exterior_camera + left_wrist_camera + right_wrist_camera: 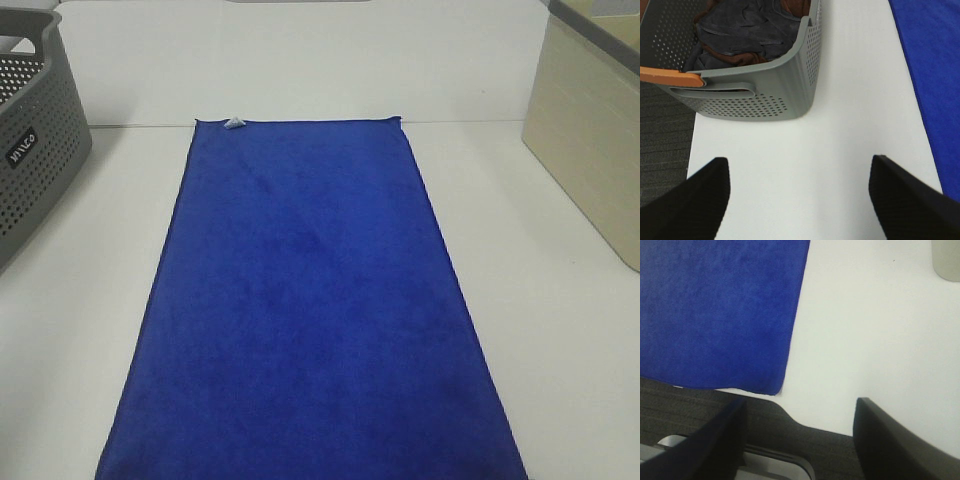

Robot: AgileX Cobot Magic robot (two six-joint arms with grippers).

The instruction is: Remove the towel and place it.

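The royal-blue towel (305,300) lies spread flat down the middle of the white table, its small white tag (234,123) at the far left corner. Neither arm shows in the exterior high view. In the left wrist view my left gripper (800,200) is open and empty over bare table, between the towel's long edge (935,75) and the grey basket. In the right wrist view my right gripper (800,440) is open with nothing in it, hanging by the table's near edge beside a corner of the towel (715,310).
A grey perforated basket (30,160) stands at the far left and holds dark and brown clothes (745,30). A beige bin (590,140) stands at the far right. Dark floor (695,400) shows past the table's edge.
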